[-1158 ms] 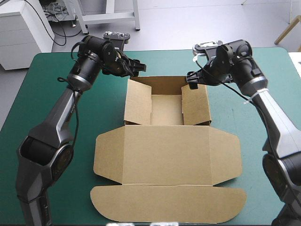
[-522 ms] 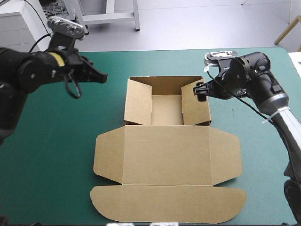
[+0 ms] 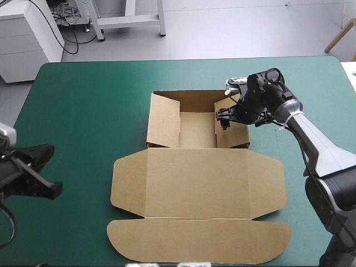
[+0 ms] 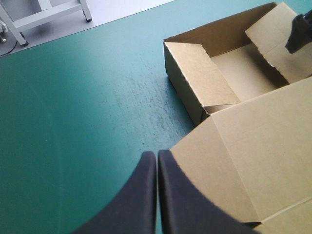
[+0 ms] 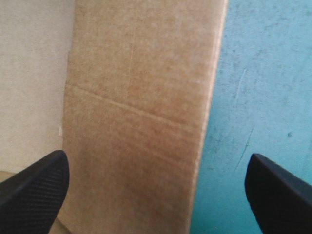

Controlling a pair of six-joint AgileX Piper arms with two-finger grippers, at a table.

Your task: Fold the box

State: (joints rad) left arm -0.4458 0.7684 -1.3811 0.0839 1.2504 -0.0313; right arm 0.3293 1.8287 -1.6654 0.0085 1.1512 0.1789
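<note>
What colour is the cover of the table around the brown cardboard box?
The table's cover is plain teal-green; the high view shows it best.

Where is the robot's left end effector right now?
The left end effector, shut, hangs by the table's left edge toward the front in the high view; its wrist view shows it beside the brown box's flat lid.

Arms shifted.
Left gripper [image 4: 157, 156] retreated to the bench's [image 3: 83, 89] near-left edge; right gripper [image 3: 225, 118] moved over the box's [image 3: 194, 183] right wall.
</note>
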